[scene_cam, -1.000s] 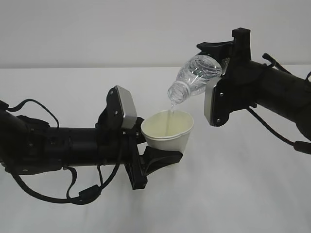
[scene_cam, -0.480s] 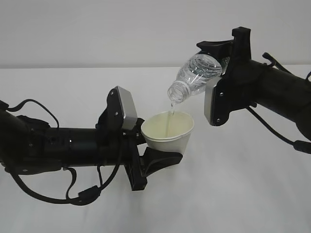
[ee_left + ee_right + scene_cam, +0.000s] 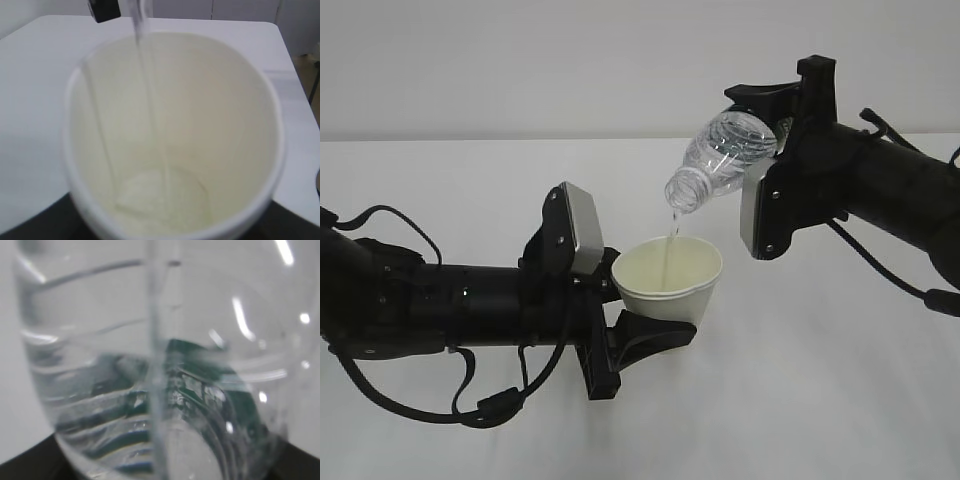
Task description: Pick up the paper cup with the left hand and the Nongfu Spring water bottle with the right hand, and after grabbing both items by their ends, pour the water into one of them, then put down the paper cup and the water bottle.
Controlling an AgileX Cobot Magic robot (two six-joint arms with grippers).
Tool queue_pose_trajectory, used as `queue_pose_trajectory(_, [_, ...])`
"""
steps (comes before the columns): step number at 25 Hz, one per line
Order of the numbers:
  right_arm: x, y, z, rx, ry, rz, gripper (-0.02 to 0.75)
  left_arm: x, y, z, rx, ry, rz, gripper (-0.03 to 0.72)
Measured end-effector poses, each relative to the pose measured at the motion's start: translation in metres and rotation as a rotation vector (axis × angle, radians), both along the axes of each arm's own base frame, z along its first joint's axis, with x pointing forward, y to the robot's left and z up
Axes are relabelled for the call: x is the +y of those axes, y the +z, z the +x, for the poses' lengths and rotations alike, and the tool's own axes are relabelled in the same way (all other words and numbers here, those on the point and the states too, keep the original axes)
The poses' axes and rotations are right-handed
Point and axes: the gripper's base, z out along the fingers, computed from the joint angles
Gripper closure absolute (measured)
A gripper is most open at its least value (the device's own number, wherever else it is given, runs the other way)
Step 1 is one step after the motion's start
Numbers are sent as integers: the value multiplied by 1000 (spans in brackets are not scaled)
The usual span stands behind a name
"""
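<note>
The white paper cup (image 3: 668,282) is held upright above the table, with my left gripper (image 3: 642,310) shut on its base. Tipped mouth-down over it is the clear Nongfu Spring water bottle (image 3: 722,158); my right gripper (image 3: 765,135) is shut on its bottom end. A thin stream of water (image 3: 670,238) falls from the bottle mouth into the cup. In the left wrist view the cup's cream inside (image 3: 200,125) fills the frame, the stream (image 3: 149,75) runs down it and a little water pools at the bottom. The right wrist view shows the bottle (image 3: 100,315) close up, its green label (image 3: 220,390) seen through it.
The white tabletop (image 3: 820,400) lies under both arms, with a pale wall behind it. In the left wrist view the table's right edge (image 3: 292,55) shows, with floor beyond. Black cables (image 3: 490,405) hang under the left arm.
The left arm and cup have shifted slightly down and to the right. The bottle has stayed tipped and the stream keeps falling into the cup.
</note>
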Motion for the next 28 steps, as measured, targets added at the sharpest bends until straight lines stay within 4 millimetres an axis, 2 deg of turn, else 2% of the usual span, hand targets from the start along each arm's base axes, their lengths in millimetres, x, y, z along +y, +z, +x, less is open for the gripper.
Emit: queue_pose_trajectory(28, [0,0,0,-9,0,-10,267,0,0,0,0,-2,1,286])
